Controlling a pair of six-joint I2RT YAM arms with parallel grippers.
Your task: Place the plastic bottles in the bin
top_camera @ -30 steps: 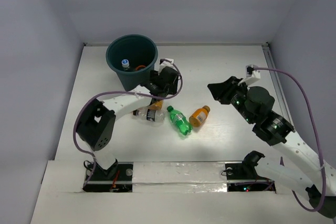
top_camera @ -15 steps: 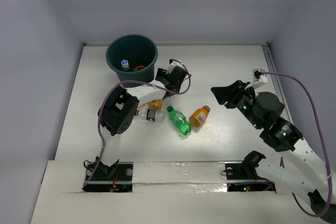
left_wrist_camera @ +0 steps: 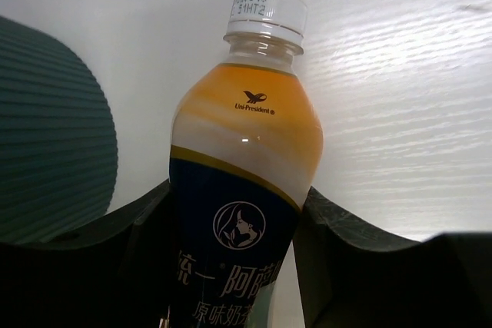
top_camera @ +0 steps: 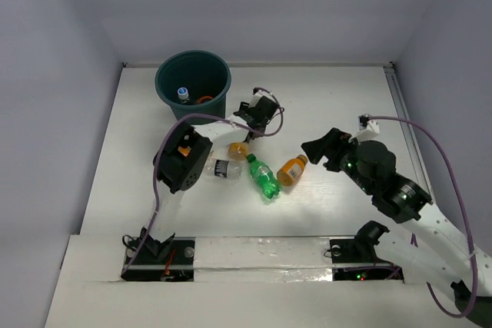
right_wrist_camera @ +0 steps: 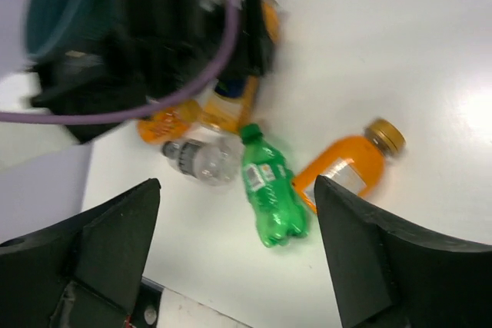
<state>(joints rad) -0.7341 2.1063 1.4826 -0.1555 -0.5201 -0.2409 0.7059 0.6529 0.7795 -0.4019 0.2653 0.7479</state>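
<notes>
Left arm is folded tight: elbow up near its base, forearm reaching forward and right past the bin (top_camera: 192, 67), wrist bent down just right of the bin wall. The left gripper (left_wrist_camera: 236, 190) has a milk tea bottle (left_wrist_camera: 238, 144) between its fingers. It has a white cap, a dark blue label and an orange-tan upper half. In the left wrist view I see both fingers flush against the label with no gap either side, so I read it as clamped. Cap points away from the wrist and the bin wall fills the left of that view. I can't tell if the bottle is off the table (top_camera: 330, 97).

Right arm runs diagonally from the lower right toward the centre, wrist angled down at the loose bottles. The right gripper (right_wrist_camera: 237, 186) is above them, fingers spread wide with nothing between.

On the table, grouped between the two grippers:
- orange bottle (top_camera: 292, 169), closest to the right gripper
- green bottle (top_camera: 263, 178), just left of it
- clear bottle (top_camera: 223, 168), lying by the left arm's elbow

In the bin I see a white-capped bottle (top_camera: 183, 93) with something orange (top_camera: 204, 99) beside it.
</notes>
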